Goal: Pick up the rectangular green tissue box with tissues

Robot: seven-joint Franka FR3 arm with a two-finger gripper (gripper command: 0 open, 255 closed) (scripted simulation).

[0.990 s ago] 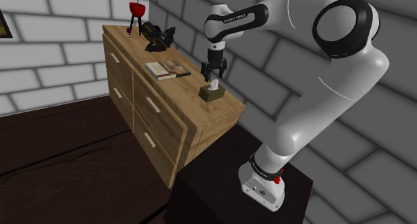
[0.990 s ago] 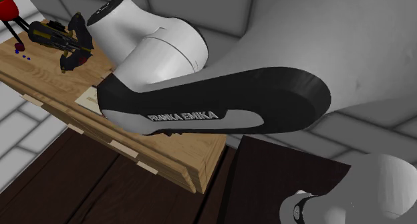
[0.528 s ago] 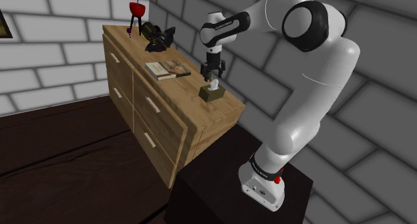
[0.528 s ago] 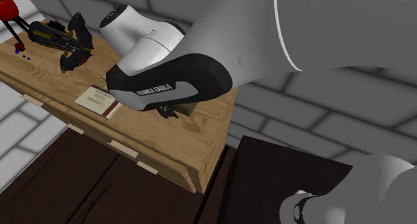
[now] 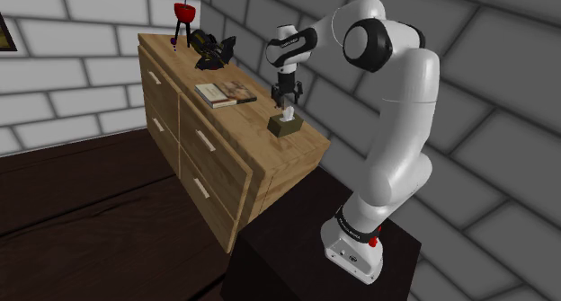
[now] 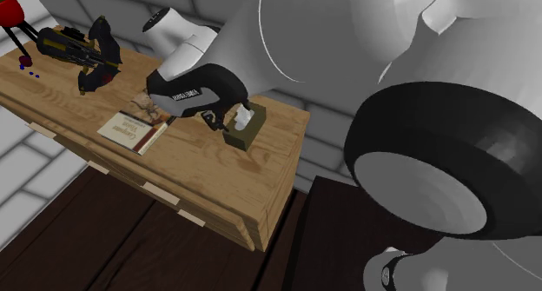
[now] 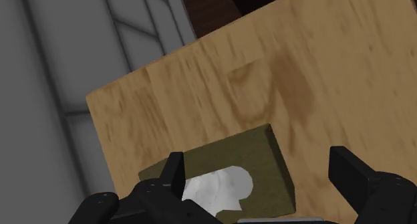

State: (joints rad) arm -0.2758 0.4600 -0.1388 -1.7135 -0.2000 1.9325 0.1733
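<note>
The all-black two-finger gripper [image 5: 286, 101] hangs wide open just above the olive-green rectangular tissue box [image 5: 284, 125] on the wooden dresser [image 5: 308, 146]; white tissue [image 7: 217, 188] fills its top opening.

Wrist view: box [image 7: 267, 156] near end cut off by frame edge, one corner behind a finger [image 7: 172, 179]. Second exterior view: arm [image 6: 287, 37] hides part of dresser [image 6: 200, 176] top; red object [image 6: 10, 9] cropped at edge; blue specks [image 6: 28, 69] too small to identify.
</note>
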